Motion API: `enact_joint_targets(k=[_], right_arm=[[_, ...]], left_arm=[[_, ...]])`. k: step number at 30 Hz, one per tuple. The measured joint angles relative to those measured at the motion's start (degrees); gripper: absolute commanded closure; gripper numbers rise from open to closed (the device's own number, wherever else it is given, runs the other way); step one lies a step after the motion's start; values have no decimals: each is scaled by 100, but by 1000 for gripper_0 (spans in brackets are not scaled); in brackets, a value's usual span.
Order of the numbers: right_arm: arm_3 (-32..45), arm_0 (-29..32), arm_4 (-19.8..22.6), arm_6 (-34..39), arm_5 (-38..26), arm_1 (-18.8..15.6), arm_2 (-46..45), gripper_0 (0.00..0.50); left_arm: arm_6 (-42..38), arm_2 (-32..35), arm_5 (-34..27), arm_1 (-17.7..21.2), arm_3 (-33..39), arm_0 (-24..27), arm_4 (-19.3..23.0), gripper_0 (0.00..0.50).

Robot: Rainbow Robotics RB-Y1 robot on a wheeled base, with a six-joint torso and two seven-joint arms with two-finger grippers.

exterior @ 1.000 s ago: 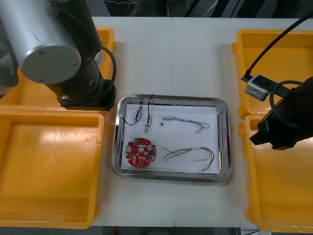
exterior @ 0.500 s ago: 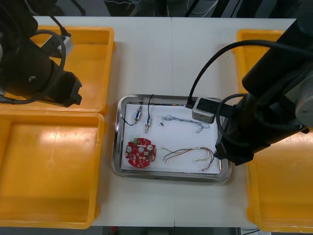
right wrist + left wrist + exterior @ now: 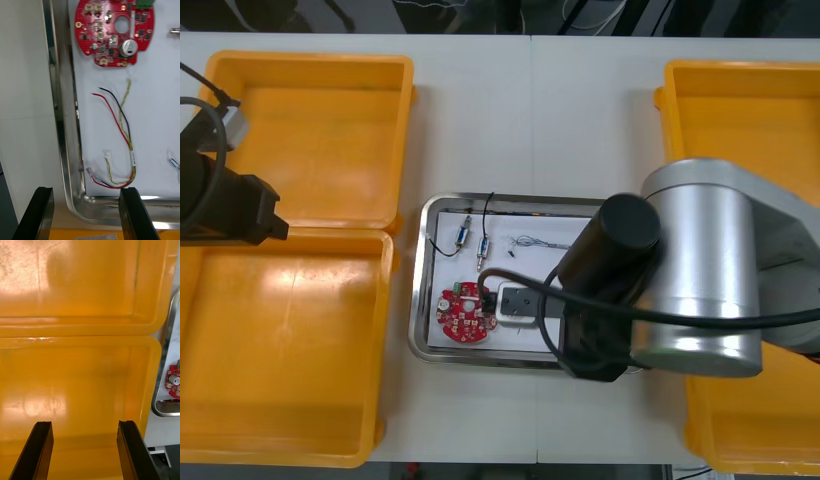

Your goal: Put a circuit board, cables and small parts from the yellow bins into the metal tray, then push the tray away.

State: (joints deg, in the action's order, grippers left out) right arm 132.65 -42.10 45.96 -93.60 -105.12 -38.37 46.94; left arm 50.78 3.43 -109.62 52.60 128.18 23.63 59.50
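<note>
Right wrist view: right gripper [image 3: 85,191], fingers wide and empty, straddles the near-right rim of the loaded metal tray [image 3: 62,131], seemingly poised to push it away; left gripper [image 3: 84,427], also wide, moving left over left yellow bins [image 3: 290,340].

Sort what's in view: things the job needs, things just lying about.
Job: metal tray; inside it, red circuit board, red and yellow cable, twisted blue and white cable, small metal parts; right gripper, open above its rim; yellow bins.
Lying about: table; left gripper, moving left over left bins.
</note>
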Motion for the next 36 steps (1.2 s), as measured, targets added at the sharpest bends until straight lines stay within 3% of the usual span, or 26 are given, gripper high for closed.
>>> enact_joint_targets(k=[11, 26, 36], right_arm=[[-183, -7, -1006, -247, 435, 316, 1303, 0], [-1613, -6, -1135, -247, 1467, 659, 1493, 0], [-1882, 3, -1181, -246, 1523, 823, 1493, 0]], left_arm=[[357, 738, 0, 1, 170, -865, -80, 0], [586, 1127, 0, 2, 233, -1343, -304, 0], [587, 1141, 0, 2, 235, -1343, -332, 0]])
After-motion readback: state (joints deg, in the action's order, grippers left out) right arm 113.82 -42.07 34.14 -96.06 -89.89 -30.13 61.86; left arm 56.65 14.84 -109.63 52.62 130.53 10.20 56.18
